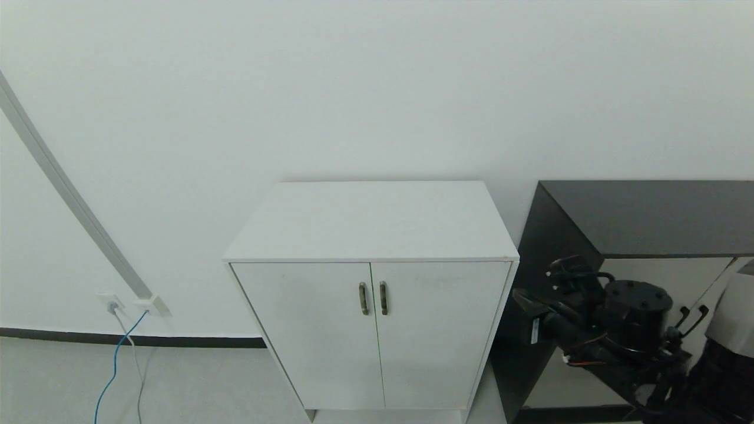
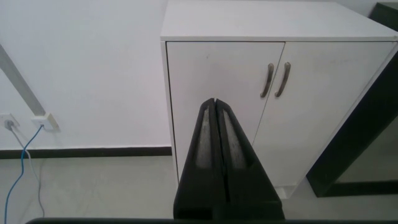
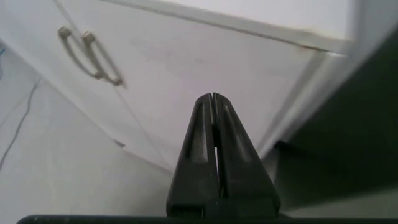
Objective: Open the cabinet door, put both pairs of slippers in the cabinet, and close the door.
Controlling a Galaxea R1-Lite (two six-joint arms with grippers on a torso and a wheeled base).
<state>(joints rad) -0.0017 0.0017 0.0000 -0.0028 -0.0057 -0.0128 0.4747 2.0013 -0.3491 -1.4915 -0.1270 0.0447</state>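
White two-door cabinet (image 1: 371, 235), shut; upright metal handles (image 1: 373, 298) at centre seam, left of the probably nearer right gripper (image 3: 212, 98). Right and left gripper (image 2: 215, 102) jaws: pressed together.

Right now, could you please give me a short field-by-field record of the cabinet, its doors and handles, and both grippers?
cabinet: white two-door cabinet, standing against the white wall
doors: left door and right door, both shut
handles: two upright metal bar handles, side by side at the centre seam
left gripper: fingers shut, empty, in front of the cabinet, not touching it
right gripper: fingers shut, empty, facing the right door
surroundings: black unit right of the cabinet; wall socket with blue cable to the left
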